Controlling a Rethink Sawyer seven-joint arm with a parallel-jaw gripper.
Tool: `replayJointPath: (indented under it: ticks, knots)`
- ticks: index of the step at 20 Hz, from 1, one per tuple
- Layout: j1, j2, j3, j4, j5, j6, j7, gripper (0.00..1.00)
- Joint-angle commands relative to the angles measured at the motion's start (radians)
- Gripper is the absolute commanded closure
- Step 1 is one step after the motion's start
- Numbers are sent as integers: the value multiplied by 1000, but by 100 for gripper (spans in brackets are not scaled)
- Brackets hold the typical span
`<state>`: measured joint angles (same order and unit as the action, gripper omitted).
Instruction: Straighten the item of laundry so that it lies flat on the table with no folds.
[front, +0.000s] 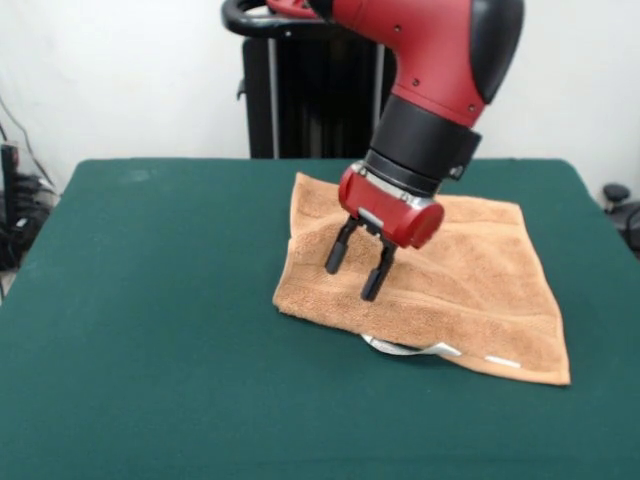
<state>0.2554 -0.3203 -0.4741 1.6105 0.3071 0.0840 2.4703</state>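
Towel (440, 290) looks nearly flat on the table (150, 330), near edge curling under. Gripper (359, 268) hangs above it, fingers apart and empty; that edge probably needs tugging next.

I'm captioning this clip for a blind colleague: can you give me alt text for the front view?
A red and black robot arm's open gripper hangs over the left part of a tan-orange terry towel spread on a dark green table. The towel looks mostly flat, with white labels along its near edge, where part of it seems lifted or folded under.
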Motion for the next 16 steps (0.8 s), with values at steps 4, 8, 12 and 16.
replayJointPath:
  ticks: [4, 8, 12, 16]
  knots:
    - [-141, -2, 245, 56, -67, 136, -11, 0]
    - [-137, 2, 235, 66, -80, 108, 19, 0]
    - [-122, 7, 226, 58, -81, 123, 48, 0]
    - [-157, -8, 270, 70, -89, 181, 22, 0]
